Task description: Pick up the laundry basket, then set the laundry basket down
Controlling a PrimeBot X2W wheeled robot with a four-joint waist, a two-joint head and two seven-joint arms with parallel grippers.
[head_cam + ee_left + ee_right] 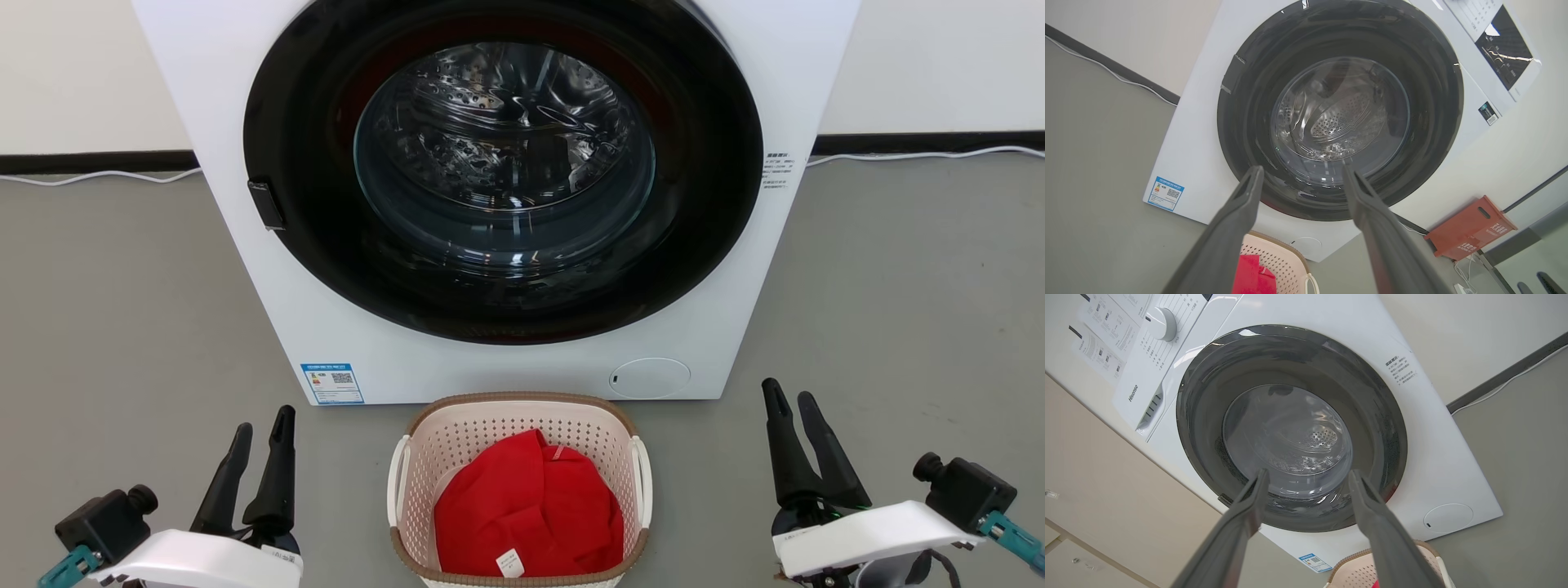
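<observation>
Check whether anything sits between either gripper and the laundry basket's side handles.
Nothing visible does. The left gripper and right gripper are open, flanking the laundry basket, with bare grey floor between each and its nearest white handle. The washer stands behind the basket, outside those paths.

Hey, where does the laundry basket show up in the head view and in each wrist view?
Head view: laundry basket at bottom centre, in front of the washer.
Left wrist view: laundry basket at the bottom edge, left of centre.
Right wrist view: laundry basket at the bottom edge, right of centre.
Shared landmark: the washer's blue label.
</observation>
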